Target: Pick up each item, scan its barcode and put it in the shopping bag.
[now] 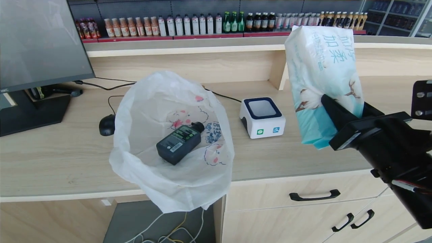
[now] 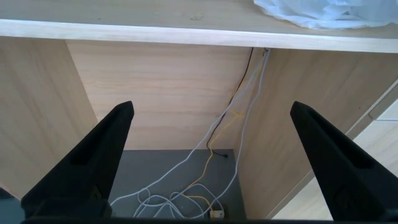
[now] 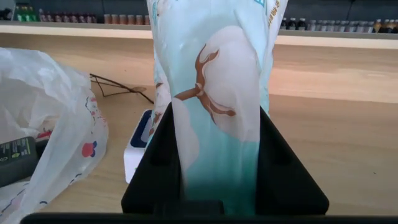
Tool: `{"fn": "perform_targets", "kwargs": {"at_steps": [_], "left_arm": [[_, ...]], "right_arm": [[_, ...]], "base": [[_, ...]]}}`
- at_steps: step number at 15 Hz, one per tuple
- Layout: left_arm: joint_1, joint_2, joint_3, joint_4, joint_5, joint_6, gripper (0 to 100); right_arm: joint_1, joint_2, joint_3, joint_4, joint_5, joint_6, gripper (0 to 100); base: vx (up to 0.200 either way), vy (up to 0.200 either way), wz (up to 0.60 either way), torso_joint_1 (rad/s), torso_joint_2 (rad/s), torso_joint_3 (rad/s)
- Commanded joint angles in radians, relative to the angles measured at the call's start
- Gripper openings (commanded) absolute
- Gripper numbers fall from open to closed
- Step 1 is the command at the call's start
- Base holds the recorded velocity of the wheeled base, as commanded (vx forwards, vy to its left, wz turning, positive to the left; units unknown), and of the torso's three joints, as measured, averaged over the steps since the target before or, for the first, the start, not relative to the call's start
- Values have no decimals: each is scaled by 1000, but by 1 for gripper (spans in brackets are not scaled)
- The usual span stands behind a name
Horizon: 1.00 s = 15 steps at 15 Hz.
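Right claw (image 1: 349,109): fingers closed in on the lower part of the tissue pack (image 1: 320,67), one on each broad face; the wrap dents where they press. The pack is held aloft, roughly upright, above the counter (image 1: 50,155) and to the right of the scanner (image 1: 262,116).

Judgement: light, soft and squashy, with a slick film wrap. A grip across the middle looks safer than one at the corners, and firm enough that it won't slide.

Shopping bag (image 1: 141,111) stands open left of the scanner, with a dark bottle (image 1: 179,141) lying inside.

Left claw (image 2: 211,109): spread wide, empty, in front of the counter edge, at about the height of the counter top.
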Motion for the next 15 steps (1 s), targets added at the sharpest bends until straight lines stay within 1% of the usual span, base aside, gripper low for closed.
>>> {"fn": "perform_targets", "kwargs": {"at_steps": [1, 3, 6, 10, 11, 13, 14, 15], "left_arm": [[-1, 0, 0, 0, 0, 1, 100], [-1, 0, 0, 0, 0, 1, 100], [-1, 0, 0, 0, 0, 1, 100], [-1, 0, 0, 0, 0, 1, 100], [1, 0, 0, 0, 0, 1, 100], [1, 0, 0, 0, 0, 1, 100], [-1, 0, 0, 0, 0, 1, 100], [-1, 0, 0, 0, 0, 1, 100]], "right_arm": [[1, -2, 10, -2, 2, 0, 0], [2, -2, 19, -2, 0, 0, 0], [2, -12, 70, -4, 0, 19, 0], [2, 24, 49, 13, -15, 28, 0], [2, 30, 29, 38, -17, 26, 0], [2, 19, -46, 141, -17, 26, 0], [2, 7, -106, 233, -17, 26, 0], [4, 1, -146, 294, -17, 26, 0]], "base": [[0, 0, 0, 0, 0, 0], [0, 0, 0, 0, 0, 0], [0, 0, 0, 0, 0, 0], [0, 0, 0, 0, 0, 0], [0, 0, 0, 0, 0, 0], [0, 0, 0, 0, 0, 0], [0, 0, 0, 0, 0, 0], [0, 0, 0, 0, 0, 0]]}}
